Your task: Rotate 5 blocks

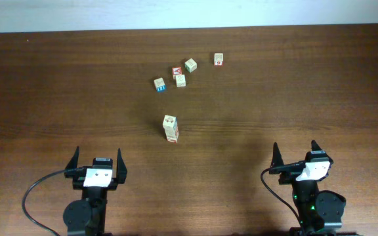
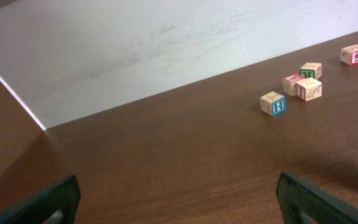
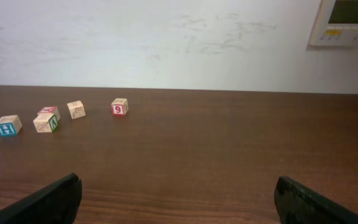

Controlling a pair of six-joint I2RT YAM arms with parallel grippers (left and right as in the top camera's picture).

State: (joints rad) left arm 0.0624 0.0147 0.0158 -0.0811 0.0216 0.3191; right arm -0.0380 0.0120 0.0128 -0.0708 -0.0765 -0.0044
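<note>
Bench (image 1: 44, 78) of dark wood carries everything. Left pincer (image 1: 98, 154) sits at the near edge, released and empty. Farther back lies a blue-marked cube (image 1: 159, 84). Nearer, a stack of blocks (image 1: 170, 128) stands upright, green R above a blue letter. Then come a red-faced cube (image 1: 176, 71), a beige cube (image 1: 180, 80) just beside it, a green-lettered cube (image 1: 190, 65), and a red 9 cube (image 1: 219, 59) apart. Right pincer (image 1: 294, 147) likewise gapes empty.

block stack (image 1: 170, 128): front, centre | loose blocks (image 1: 180, 80): scattered behind it
</note>
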